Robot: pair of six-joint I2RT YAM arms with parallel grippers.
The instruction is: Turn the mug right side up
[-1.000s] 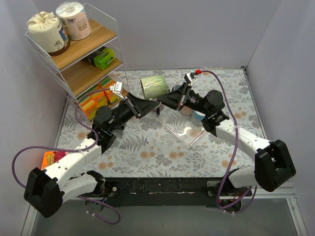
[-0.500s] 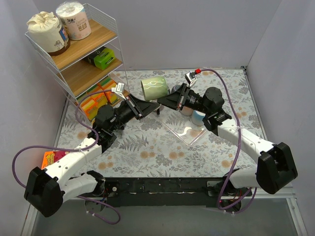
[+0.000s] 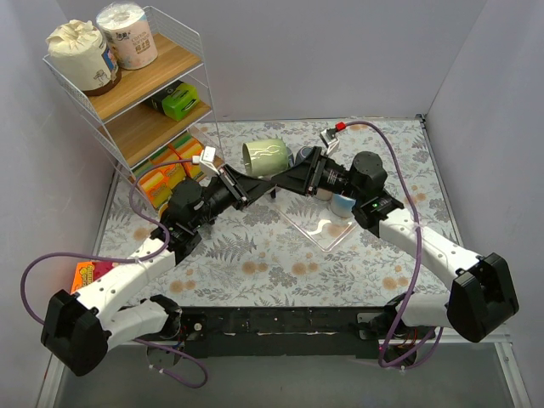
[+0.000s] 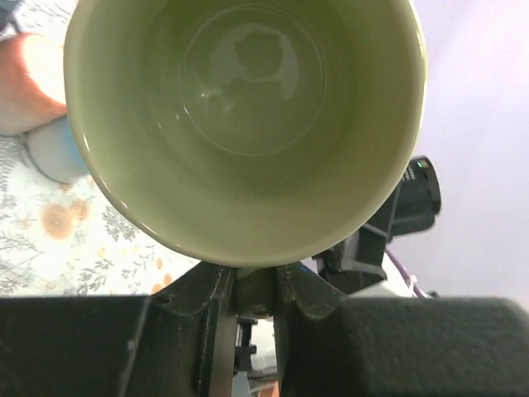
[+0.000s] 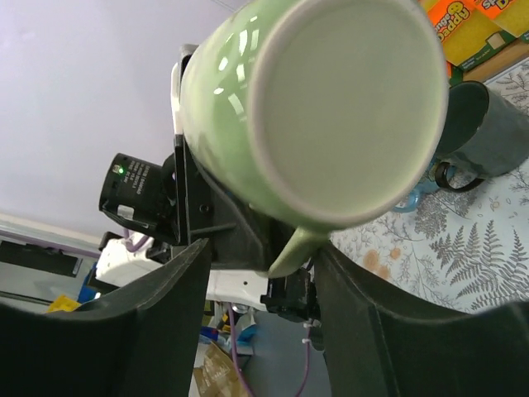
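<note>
Left tool [image 4: 252, 279] clamped on sideways green mug [image 4: 248, 124], right tool [image 5: 263, 255] spread open, flanking its handle [image 5: 289, 246].

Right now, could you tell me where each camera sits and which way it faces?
Top external: above and behind, looking down on the table; left arm and right arm show.
Left wrist: mounted there, looking into the green mug; left gripper clamps its handle.
Right wrist: mounted there, facing the mug's base; open right gripper flanks its handle.
Shared: both wrist views see that mug, opposite ends.
</note>
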